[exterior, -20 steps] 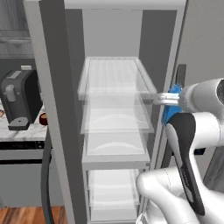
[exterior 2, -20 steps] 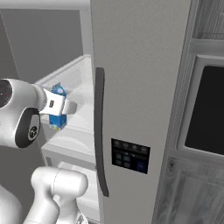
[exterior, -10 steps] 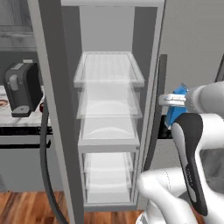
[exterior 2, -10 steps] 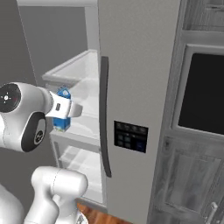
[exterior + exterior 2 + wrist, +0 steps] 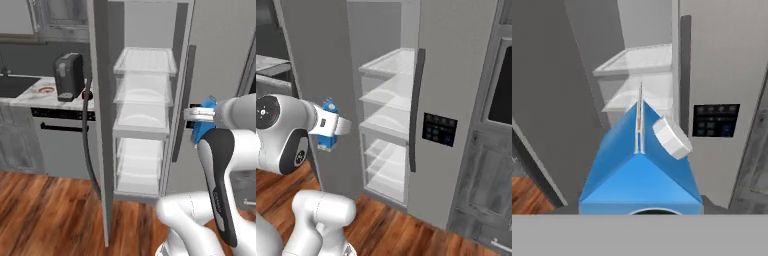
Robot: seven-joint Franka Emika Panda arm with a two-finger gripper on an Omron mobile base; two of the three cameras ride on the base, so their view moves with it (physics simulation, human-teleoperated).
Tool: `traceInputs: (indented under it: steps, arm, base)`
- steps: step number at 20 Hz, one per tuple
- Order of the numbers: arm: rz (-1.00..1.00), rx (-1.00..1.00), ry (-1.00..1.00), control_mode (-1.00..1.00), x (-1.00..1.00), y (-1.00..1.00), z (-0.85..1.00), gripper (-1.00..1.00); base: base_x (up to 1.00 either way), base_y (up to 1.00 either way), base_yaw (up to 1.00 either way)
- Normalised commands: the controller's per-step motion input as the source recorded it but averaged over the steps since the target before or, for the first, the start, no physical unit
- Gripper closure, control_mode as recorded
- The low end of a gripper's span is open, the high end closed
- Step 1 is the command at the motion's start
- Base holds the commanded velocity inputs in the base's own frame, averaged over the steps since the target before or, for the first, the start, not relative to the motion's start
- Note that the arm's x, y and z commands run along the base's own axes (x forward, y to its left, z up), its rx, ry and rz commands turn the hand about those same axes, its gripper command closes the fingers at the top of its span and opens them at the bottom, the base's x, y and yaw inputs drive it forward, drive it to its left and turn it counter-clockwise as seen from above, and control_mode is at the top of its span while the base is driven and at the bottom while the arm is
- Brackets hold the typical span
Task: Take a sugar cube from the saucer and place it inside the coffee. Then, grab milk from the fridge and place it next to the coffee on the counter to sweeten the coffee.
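Beyond the open fridge (image 5: 145, 115), the table (image 5: 30, 95) lay well off to the jaws' left as they clasped the upright milk (image 5: 641, 170).

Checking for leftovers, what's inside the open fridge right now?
The fridge holds bare clear shelves. The milk is out, in the gripper. Its closed right half stays hidden.

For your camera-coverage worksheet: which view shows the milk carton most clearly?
The hand view: the milk sits close up, blue gable and white cap plain. In the left base view and right base view it is a small blue patch partly hidden by the gripper holding it.
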Motion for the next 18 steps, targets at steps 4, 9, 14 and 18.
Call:
traceInputs:
  steps: [4,9,14,18]
  arm:
    - [0.0,0.0,0.0,1.0,0.0,0.0,0.0,1.0]
    - [0.0,0.0,0.0,1.0,0.0,0.0,0.0,1.0]
    - [0.0,0.0,0.0,1.0,0.0,0.0,0.0,1.0]
    - [0.0,0.0,0.0,1.0,0.0,0.0,0.0,1.0]
  base:
    - [-0.98,0.45,0.5]
    - [-0.5,0.97,0.39]
    - [0.0,1.0,0.22]
    - [0.45,1.0,0.08]
